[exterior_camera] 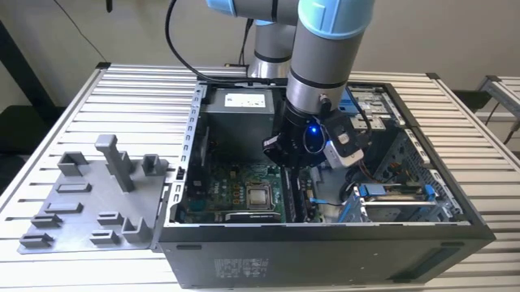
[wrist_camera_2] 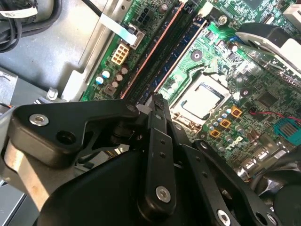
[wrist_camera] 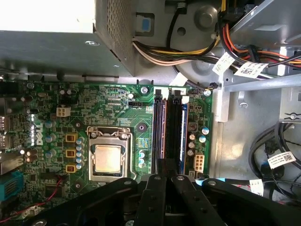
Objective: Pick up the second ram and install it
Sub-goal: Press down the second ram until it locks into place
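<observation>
The gripper (exterior_camera: 302, 159) hangs inside the open computer case (exterior_camera: 455, 213) on the slatted counter (exterior_camera: 138, 91), over the motherboard (wrist_camera: 117, 108). Its jaws are drawn together above the memory slots (wrist_camera: 162, 127) beside the processor socket (wrist_camera: 109, 157). The second ram (wrist_camera: 175, 129) stands seated in its slot there, directly beneath the jaws' tips. Whether they touch it I cannot tell. The grey holder tray (exterior_camera: 89, 201) lies near the counter's edge at the exterior view's left.
</observation>
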Available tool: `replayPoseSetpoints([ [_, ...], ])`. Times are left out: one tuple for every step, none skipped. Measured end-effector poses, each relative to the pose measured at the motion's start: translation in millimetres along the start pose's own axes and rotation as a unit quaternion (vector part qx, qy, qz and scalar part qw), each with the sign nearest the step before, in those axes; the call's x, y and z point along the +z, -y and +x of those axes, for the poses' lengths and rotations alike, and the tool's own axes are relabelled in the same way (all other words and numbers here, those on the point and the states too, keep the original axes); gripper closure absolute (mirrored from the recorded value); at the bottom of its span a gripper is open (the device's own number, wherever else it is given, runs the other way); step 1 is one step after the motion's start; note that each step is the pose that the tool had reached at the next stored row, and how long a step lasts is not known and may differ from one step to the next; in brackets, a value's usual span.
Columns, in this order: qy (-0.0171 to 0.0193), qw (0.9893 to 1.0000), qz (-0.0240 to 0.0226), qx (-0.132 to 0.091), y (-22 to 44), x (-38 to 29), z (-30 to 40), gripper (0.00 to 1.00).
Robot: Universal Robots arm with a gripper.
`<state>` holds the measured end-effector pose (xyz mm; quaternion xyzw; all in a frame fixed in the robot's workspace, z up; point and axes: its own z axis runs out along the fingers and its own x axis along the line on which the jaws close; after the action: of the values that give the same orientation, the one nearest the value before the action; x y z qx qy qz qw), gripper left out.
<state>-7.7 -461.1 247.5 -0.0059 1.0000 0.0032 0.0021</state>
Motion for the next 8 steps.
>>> replayPoseSetpoints([
  [0.0, 1.0, 0.0, 0.0, 0.0, 0.0, 0.0, 0.89],
  [0.0, 1.0, 0.0, 0.0, 0.0, 0.0, 0.0, 0.89],
  [0.0, 1.0, 0.0001, 0.0, 0.0, -0.1, 0.0, 0.89],
  [0.0, 1.0, 0.0001, 0.0, 0.0, -0.1, 0.0, 0.89],
  [0.0, 1.0, 0.0002, 0.0, 0.0, -0.1, 0.1, 0.89],
  [0.0, 1.0, 0.0002, 0.0, 0.0, -0.1, 0.1, 0.89],
  [0.0, 1.0, 0.0001, -0.001, 0.1, -0.2, 0.1, 0.89],
  [0.0, 1.0, 0.0, -0.005, 0.1, -0.2, 0.1, 0.89],
])
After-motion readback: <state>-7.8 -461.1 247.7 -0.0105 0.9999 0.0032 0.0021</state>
